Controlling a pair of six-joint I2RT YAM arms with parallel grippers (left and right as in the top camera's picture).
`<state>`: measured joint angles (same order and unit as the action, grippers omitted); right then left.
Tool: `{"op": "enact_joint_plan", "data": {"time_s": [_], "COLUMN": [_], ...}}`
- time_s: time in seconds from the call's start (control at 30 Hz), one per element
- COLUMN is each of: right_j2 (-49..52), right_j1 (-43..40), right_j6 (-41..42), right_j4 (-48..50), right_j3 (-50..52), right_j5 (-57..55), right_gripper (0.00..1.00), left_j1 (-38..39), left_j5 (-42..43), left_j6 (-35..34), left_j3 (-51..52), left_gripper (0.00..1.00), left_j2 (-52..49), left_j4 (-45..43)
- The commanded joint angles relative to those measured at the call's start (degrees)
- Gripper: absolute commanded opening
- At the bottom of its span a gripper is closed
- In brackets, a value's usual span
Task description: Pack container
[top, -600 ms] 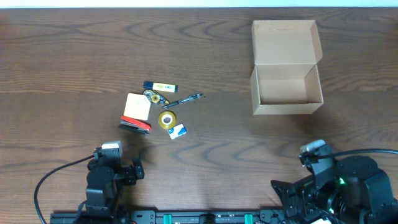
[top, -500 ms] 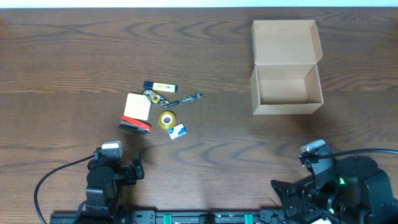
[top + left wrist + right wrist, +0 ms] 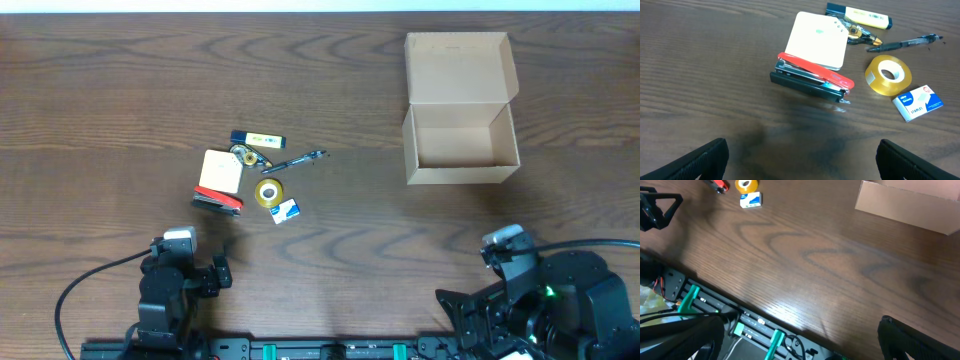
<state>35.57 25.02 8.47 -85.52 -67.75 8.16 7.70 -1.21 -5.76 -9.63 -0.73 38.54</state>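
The tan cardboard container [image 3: 460,150] stands open and empty at the right rear of the table, its flap lid laid back; its wall shows in the right wrist view [image 3: 905,202]. A cluster of stationery lies left of centre: a red and black stapler [image 3: 217,201] [image 3: 812,80], a white notepad [image 3: 221,170] [image 3: 817,40], a yellow tape roll [image 3: 268,192] [image 3: 888,74], a staples box [image 3: 287,210] [image 3: 918,102], a pen [image 3: 295,160] [image 3: 902,44] and a highlighter [image 3: 258,138] [image 3: 860,16]. My left gripper [image 3: 800,159] is open and empty, short of the stapler. My right gripper [image 3: 800,340] is open and empty near the front edge.
The table's front edge with a metal rail and green clamps [image 3: 690,300] lies under my right gripper. The tape roll [image 3: 747,184] and staples box [image 3: 750,199] show at the far top left of the right wrist view.
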Motion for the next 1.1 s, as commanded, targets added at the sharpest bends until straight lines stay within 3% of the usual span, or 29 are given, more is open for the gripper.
{"op": "enact_joint_plan", "data": {"time_s": [0.0, 0.47, 0.67, 1.07], "right_j2": [0.1, 0.1, 0.0, 0.0], "right_j1": [-0.2, -0.2, -0.2, -0.2], "right_j6": [-0.9, -0.9, -1.5, -0.7], "right_j4": [0.0, 0.0, -5.9, -3.1], "right_j3": [0.1, 0.1, 0.1, 0.1], "right_j5": [0.2, 0.2, -0.2, 0.0], "right_gripper": [0.99, 0.99, 0.99, 0.99], "left_j1": [-0.2, -0.2, -0.2, -0.2], "left_j5": [0.8, 0.8, 0.8, 0.8], "left_j6": [-0.2, -0.2, -0.2, -0.2], "left_j3": [0.6, 0.6, 0.6, 0.6], "left_gripper": [0.95, 0.95, 0.95, 0.95], "left_j2": [0.4, 0.4, 0.4, 0.4], "left_j4": [0.3, 0.3, 0.3, 0.3]}}
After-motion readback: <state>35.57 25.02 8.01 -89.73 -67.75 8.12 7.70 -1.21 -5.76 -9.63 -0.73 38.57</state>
